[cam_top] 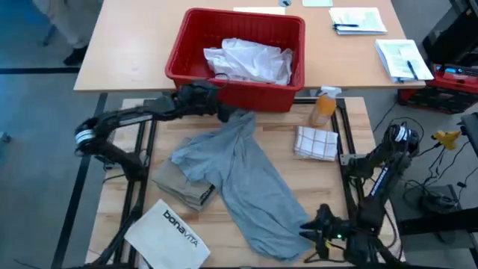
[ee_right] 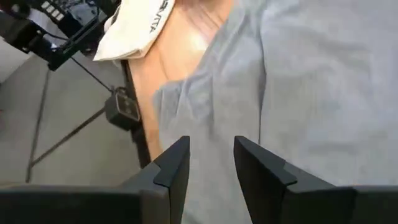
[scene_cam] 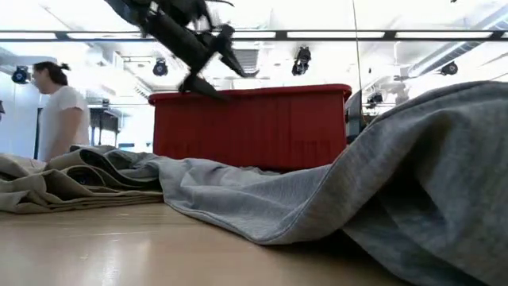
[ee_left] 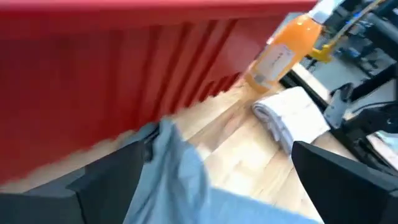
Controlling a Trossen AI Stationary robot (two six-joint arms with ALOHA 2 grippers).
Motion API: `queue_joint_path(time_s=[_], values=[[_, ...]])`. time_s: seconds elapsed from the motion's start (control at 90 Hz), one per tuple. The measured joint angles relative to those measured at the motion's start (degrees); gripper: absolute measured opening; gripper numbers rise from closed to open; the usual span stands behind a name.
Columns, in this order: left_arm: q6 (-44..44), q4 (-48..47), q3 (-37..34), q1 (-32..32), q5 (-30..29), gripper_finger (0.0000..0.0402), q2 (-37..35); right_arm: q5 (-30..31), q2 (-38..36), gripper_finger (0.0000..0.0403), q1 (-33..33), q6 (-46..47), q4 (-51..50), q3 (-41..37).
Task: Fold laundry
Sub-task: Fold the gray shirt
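Observation:
A grey T-shirt [cam_top: 239,172] lies crumpled and slantwise across the table, its far end at the red basket [cam_top: 187,52]. Its left part lies over a folded khaki piece [cam_top: 183,187]. A white garment [cam_top: 250,60] sits in the basket. My left gripper [cam_top: 205,97] is open wide in the air by the basket's near wall, above the T-shirt's far end [ee_left: 177,174]. My right gripper [ee_right: 211,162] is open by a narrow gap at the table's near right, pointing down over the T-shirt's near end [ee_right: 298,87]. My right gripper stands over the T-shirt's near end [ee_right: 211,106] with grey cloth showing in the gap between its fingers. I cannot tell whether the fingertips touch the cloth.
A white "bonavita" bag [cam_top: 168,235] lies at the near left edge. A folded checked towel [cam_top: 315,142] and an orange spray bottle [cam_top: 323,108] stand at the far right. Papers [cam_top: 403,58] lie on the desk beyond. A person [scene_cam: 59,107] stands in the room.

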Motion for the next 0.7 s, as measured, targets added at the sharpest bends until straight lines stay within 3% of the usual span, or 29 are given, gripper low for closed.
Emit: queue_joint_path(time_s=[0.189, 0.522, 0.611, 0.7], values=[[-5.1, -10.5, -10.8, -1.1, -3.8, 0.0389, -12.2, -2.1, -0.5, 0.0077, -11.2, -13.2, -0.4, 3.0], [-23.1, -2.6, -35.6, -10.2, -6.8, 0.0389, -35.2, -35.7, -4.4, 0.0038, -40.5, -43.7, 6.4, 3.3], [-25.3, 0.4, -40.1, -12.0, -7.8, 0.0389, -38.7, -41.2, -3.9, 0.0038, -47.8, -45.3, 8.1, 3.3], [-25.2, 4.0, -43.0, -13.6, -7.6, 0.0389, -40.4, -42.1, -4.1, 0.0052, -54.4, -44.6, 8.0, 3.3]])
